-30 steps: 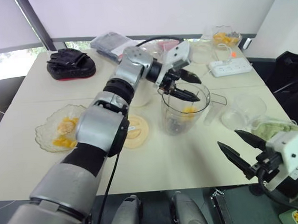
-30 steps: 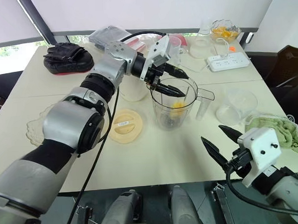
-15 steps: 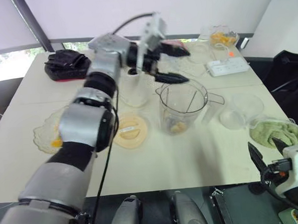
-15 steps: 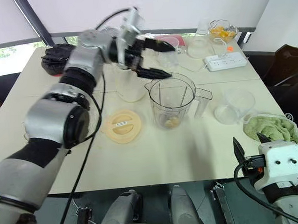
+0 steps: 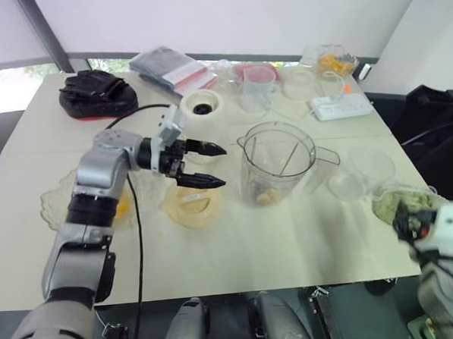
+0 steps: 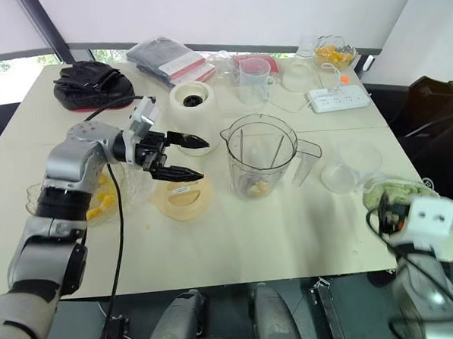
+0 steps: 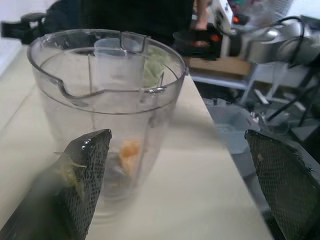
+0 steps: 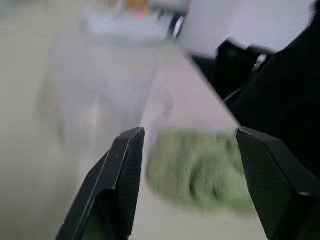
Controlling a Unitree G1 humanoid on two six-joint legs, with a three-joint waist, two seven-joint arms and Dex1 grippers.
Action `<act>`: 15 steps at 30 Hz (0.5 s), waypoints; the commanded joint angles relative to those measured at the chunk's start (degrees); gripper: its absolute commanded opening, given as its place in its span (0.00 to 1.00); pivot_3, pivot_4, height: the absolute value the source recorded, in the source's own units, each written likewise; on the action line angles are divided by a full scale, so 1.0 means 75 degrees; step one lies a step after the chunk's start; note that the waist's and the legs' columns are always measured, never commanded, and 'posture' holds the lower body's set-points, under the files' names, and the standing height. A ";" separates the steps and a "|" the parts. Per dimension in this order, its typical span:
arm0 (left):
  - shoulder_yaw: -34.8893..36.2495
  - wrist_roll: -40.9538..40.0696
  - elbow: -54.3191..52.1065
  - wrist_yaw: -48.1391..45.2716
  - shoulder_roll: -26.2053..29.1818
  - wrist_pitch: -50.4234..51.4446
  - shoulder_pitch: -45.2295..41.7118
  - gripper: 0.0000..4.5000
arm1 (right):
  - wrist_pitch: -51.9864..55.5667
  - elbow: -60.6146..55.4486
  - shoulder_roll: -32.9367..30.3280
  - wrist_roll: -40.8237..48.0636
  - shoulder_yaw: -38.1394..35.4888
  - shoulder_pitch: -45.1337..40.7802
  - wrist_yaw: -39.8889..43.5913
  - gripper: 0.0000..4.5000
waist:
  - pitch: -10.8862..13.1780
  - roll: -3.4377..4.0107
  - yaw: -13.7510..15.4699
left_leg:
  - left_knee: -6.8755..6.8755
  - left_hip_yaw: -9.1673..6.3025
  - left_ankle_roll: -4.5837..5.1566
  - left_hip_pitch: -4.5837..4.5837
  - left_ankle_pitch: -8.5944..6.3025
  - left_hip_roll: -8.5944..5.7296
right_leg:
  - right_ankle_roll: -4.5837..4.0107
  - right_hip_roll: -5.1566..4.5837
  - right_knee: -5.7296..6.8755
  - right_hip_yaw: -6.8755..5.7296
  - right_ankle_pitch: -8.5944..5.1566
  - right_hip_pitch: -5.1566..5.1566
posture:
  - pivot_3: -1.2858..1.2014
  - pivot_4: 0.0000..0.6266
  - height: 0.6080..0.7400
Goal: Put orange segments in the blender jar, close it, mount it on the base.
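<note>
Blender jar (image 5: 278,163): clear, upright, open-topped, in the middle of the table (image 5: 291,246).
Inside: a few orange pieces (image 5: 267,195) at the bottom.
Lid (image 5: 189,207): yellow, flat, just left of the jar.
Glass plate (image 5: 58,214): orange segments (image 6: 93,211) — far left.
Left gripper (image 5: 223,166): fingers apart, empty, over the lid.
Right gripper (image 8: 189,132): fingers apart — near a green cloth (image 8: 200,172).

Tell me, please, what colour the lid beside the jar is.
The lid is pale yellow; clearest in the right eye view.
</note>
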 commanded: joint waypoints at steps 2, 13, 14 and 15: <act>0.0193 -0.0414 -0.1081 0.0647 0.0097 0.0446 0.0275 0.99 | -0.0172 0.0735 0.0153 0.0045 -0.0344 -0.0560 0.0187 0.66 | -0.0039 0.0112 0.0116 | 0.0000 -0.0002 0.0001 0.0017 0.0000 -0.0002 | 0.0003 -0.0001 0.0016 -0.0002 0.0000 0.0014 | 0.52 0.24 1.00; 0.0182 -0.0708 -0.1641 0.1180 0.0354 0.0605 0.0704 0.99 | -0.0180 0.1453 0.0337 -0.0034 -0.0473 -0.0985 0.0415 0.66 | -0.0062 0.0194 -0.0008 | 0.0010 0.0021 0.0017 0.0079 -0.0002 0.0011 | 0.0001 0.0034 0.0108 0.0037 0.0000 0.0026 | 0.52 0.24 1.00; 0.0174 -0.0749 -0.1685 0.1217 0.0365 0.0637 0.0728 0.99 | -0.0177 0.1548 0.0395 -0.0006 -0.0485 -0.1038 0.0400 0.66 | -0.0063 0.0195 -0.0009 | 0.0010 0.0021 0.0017 0.0079 -0.0002 0.0010 | 0.0001 0.0034 0.0108 0.0038 0.0000 0.0026 | 0.52 0.24 1.00; 0.0159 -0.0782 -0.1733 0.1254 0.0374 0.0657 0.0755 0.99 | -0.0201 0.1652 0.0441 0.0004 -0.0481 -0.1094 0.0412 0.66 | -0.0063 0.0196 -0.0008 | 0.0010 0.0023 0.0017 0.0080 -0.0002 0.0010 | 0.0001 0.0034 0.0108 0.0040 0.0000 0.0026 | 0.52 0.24 1.00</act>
